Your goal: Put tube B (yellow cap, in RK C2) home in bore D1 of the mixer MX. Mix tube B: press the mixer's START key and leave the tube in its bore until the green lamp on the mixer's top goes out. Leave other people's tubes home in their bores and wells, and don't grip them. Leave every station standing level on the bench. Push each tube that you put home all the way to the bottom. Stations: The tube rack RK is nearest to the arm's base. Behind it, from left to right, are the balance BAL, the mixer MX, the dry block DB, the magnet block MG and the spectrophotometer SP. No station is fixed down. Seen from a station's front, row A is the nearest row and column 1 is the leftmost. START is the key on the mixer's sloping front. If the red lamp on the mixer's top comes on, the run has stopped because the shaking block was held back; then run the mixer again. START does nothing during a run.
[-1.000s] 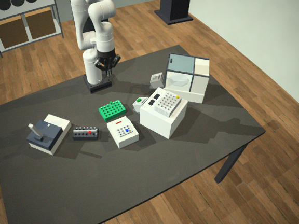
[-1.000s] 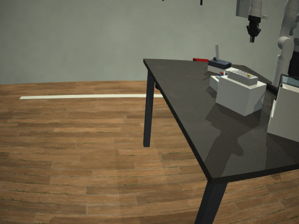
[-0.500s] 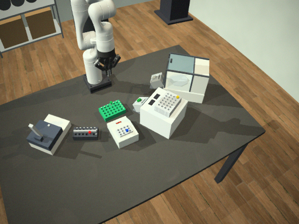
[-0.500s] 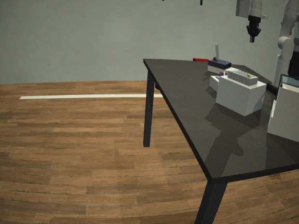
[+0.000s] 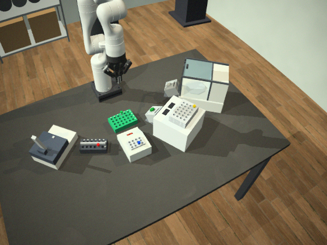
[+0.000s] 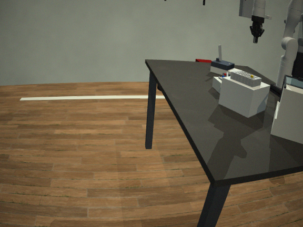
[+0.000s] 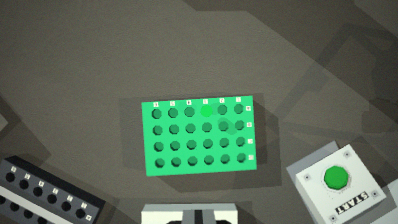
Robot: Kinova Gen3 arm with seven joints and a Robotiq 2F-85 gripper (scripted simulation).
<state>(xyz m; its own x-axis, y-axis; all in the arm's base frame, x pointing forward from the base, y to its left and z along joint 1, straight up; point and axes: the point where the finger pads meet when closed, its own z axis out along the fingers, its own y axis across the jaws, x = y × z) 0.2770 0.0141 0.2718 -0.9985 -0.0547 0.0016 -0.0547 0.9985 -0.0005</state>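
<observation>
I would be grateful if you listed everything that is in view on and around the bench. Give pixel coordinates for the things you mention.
table (image 5: 181,181) (image 6: 184,100): one, dark grey, mid-room
tube rack (image 5: 114,125) (image 7: 199,136): one, green, near the arm's base
green cap (image 5: 121,112) (image 7: 206,110): one, in the rack
mixer (image 5: 170,133) (image 6: 236,97): one, white, beside the rack
yellow cap (image 5: 194,106) (image 6: 252,76): one, in the mixer
START key (image 5: 152,109) (image 7: 336,177): one, green, mixer's front
balance (image 5: 218,91) (image 6: 292,113): one, white, glass-panelled
dry block (image 5: 131,153): one, white, blue cap
magnet block (image 5: 93,151): one, dark, red cap
spectrophotometer (image 5: 52,148) (image 6: 222,64): one, white and navy
arm (image 5: 114,42) (image 6: 289,43): one, white
gripper (image 5: 119,80) (image 6: 255,42): one, black, shut above the bench

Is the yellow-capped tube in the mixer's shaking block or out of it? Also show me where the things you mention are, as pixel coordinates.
In: its yellow cap (image 5: 194,106) (image 6: 252,76) shows at a corner of the mixer's shaking block (image 5: 181,117) (image 6: 244,79).
</observation>
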